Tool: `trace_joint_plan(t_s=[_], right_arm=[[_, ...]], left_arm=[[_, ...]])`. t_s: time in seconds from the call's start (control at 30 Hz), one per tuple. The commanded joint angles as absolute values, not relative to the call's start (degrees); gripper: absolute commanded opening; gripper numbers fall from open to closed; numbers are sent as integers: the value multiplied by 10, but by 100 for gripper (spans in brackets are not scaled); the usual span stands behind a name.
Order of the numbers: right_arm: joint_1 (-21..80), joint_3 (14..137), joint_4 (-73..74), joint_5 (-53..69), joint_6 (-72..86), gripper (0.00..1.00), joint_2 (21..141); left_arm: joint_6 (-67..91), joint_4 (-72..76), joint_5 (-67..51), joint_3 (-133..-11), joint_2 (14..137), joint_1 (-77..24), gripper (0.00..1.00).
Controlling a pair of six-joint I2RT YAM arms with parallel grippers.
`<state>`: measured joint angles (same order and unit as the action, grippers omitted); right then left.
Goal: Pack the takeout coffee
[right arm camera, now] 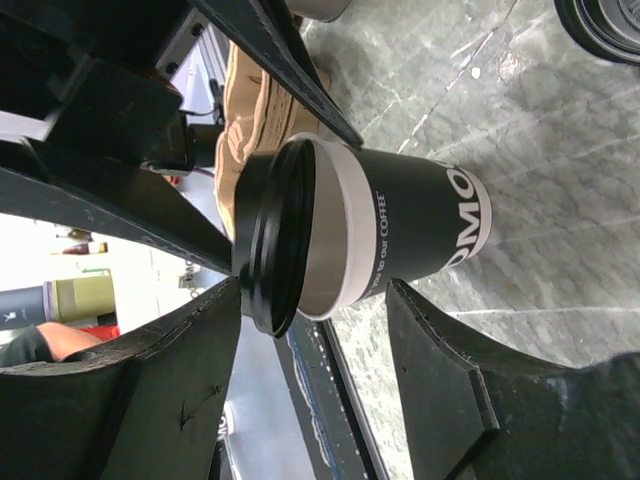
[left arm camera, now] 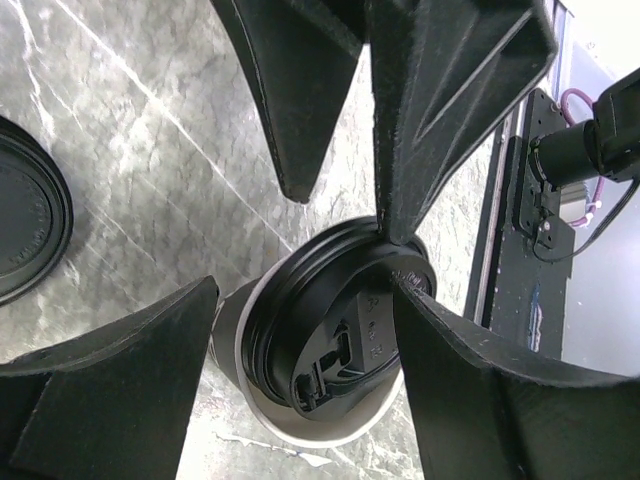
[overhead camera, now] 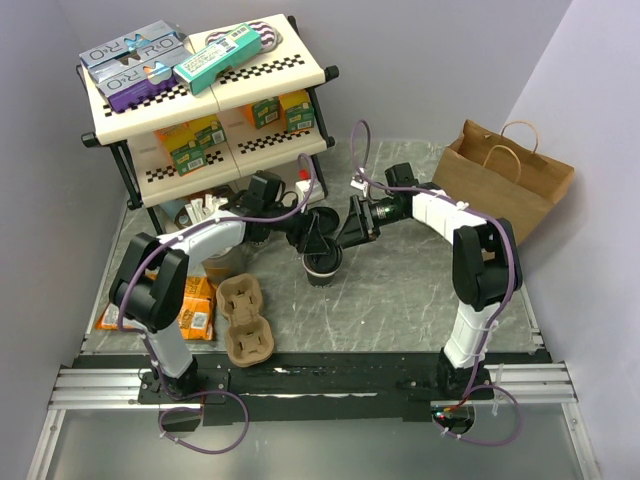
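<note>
A: One brown pulp carrier lies nearest the arm bases; what's past it?

B: The takeout coffee, standing on the table, black lid askew; left gripper is open at the rim; right gripper straddles it, one fingertip on the lid; clamped or not, I cannot tell; paper bag sits beyond, far right.
</note>
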<state>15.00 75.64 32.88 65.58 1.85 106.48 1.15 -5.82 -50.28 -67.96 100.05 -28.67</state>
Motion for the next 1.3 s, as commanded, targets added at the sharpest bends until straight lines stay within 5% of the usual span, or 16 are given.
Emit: trace_joint_plan(t_s=[0.0, 1.27], right_arm=[[157, 785, 335, 652, 16, 67, 1085], [168, 807, 364, 603, -18, 67, 1109]], left_arm=[[8, -72, -519, -707, 1007, -290, 77], [10, -107, -519, -715, 1009, -289, 77]])
